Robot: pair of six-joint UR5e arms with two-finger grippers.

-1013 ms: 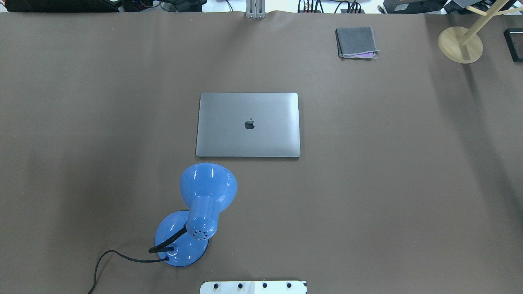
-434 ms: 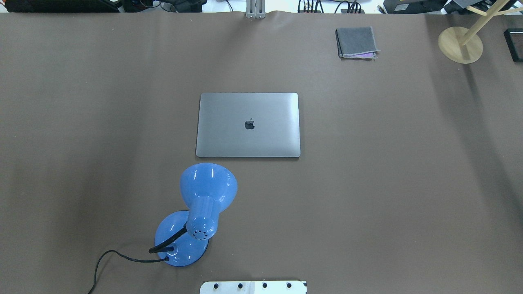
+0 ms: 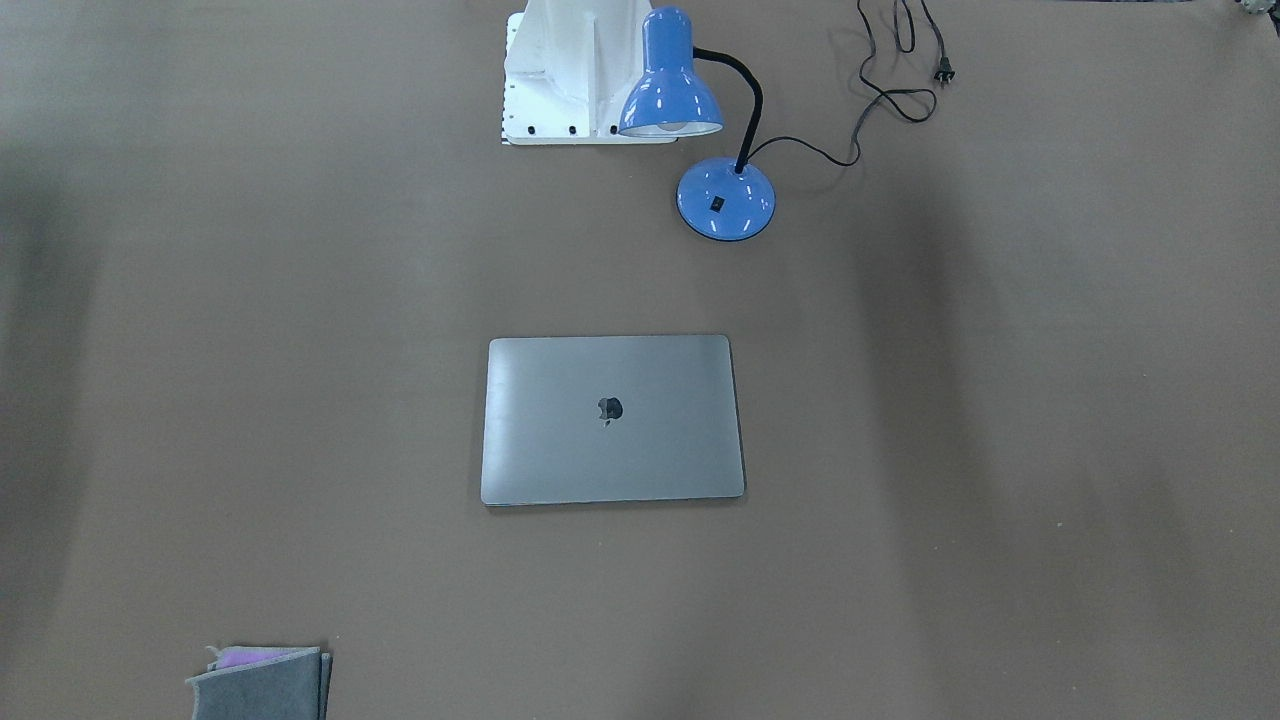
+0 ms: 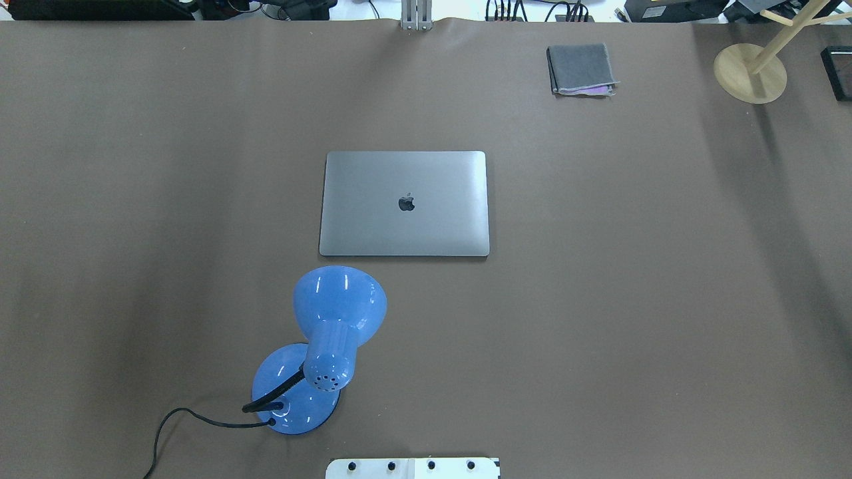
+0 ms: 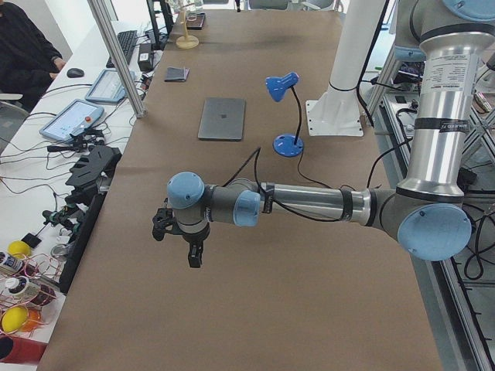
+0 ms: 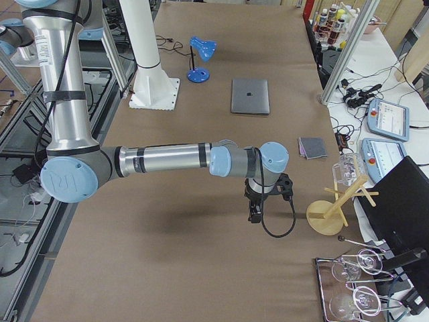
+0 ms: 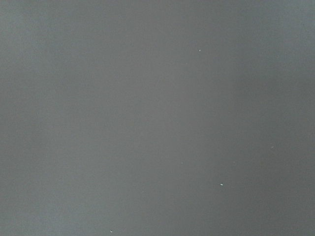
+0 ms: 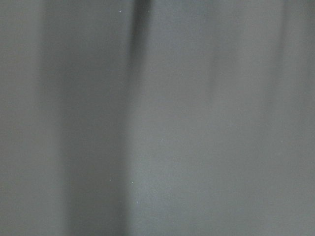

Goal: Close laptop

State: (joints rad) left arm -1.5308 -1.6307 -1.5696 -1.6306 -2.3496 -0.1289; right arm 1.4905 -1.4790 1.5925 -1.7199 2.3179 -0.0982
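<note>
Your left gripper (image 5: 186, 236) shows only in the side view from the desk's left end, hanging low over the brown desk (image 4: 665, 299) at that end, and from there you cannot tell whether its jaws are spread or pressed together. The same goes for your right gripper (image 6: 256, 211), seen only from the opposite end: it points down at the desk near a wooden stand (image 4: 750, 73), and you cannot tell how its jaws stand either. Both wrist cameras give you nothing but bare desk covering. The only lettering you can read is the "UR" mark (image 6: 67, 181) on the blue cap of the right arm's elbow joint. The laptop (image 4: 373, 213) lies well apart from both grippers at the middle of the desk, flat, with its lid fully down and the dark apple logo (image 4: 407, 202) facing up. Between it and the robot's base, on the robot's left, stands a blue desk lamp (image 4: 339, 306), its shade near the laptop's nearer left corner; its black cord (image 3: 880, 95) trails across the desk to a loose plug (image 3: 940, 70). A folded grey cloth (image 4: 580, 68) with a purple edge lies near the far edge on the robot's right.
</note>
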